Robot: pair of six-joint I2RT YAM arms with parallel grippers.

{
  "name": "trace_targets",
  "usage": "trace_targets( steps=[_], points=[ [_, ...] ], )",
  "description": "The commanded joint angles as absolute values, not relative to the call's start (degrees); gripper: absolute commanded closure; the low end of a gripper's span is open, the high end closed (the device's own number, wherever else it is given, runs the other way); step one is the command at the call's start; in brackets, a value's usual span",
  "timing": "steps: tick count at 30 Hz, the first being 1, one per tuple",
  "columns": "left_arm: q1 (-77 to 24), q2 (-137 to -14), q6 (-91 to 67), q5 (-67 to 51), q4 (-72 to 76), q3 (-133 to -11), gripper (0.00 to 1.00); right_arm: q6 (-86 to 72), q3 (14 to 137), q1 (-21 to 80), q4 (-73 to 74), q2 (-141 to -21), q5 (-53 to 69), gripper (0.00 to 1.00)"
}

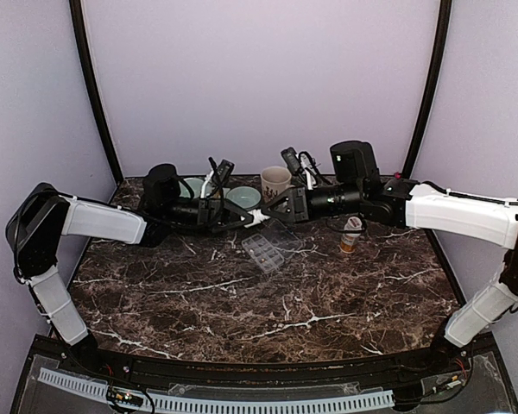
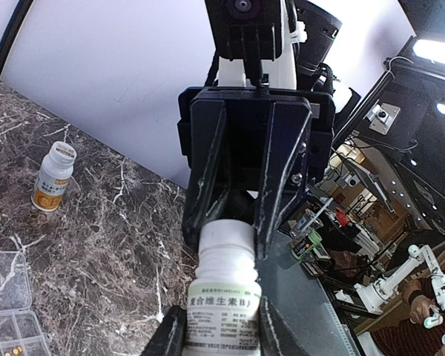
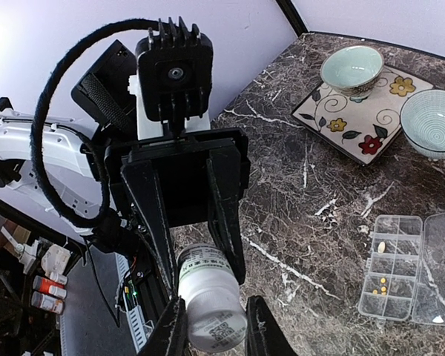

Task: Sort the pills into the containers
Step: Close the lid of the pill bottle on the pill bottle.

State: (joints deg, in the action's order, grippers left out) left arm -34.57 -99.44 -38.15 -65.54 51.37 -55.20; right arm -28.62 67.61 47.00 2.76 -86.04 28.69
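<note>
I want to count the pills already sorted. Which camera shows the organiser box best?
The right wrist view: the organiser box lies open, its compartments and a few pills inside distinct. The left wrist view catches only a corner at its edge; the top external view shows the whole box, too small for pills.

A dark marble table with white veins carried an upright amber bottle with a white cap. Toward the back stood a cream mug and a square flowered plate. One pale green bowl sat on the plate, and a second bowl was at its edge (whether touching was unclear). Lilac walls stood behind.
</note>
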Motion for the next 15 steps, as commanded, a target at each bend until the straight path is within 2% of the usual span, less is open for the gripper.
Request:
trace_targets(
  steps=[1,15],
  points=[
    [-36.4,-99.0,-40.7,-64.0,59.8,-57.6,1.0,-29.1,68.6,50.4,-0.5,-87.5,30.9,0.95],
    [-36.4,-99.4,-41.5,-63.0,61.1,-57.9,1.0,-29.3,69.1,51.1,-0.8,-88.1,31.1,0.91]
  ],
)
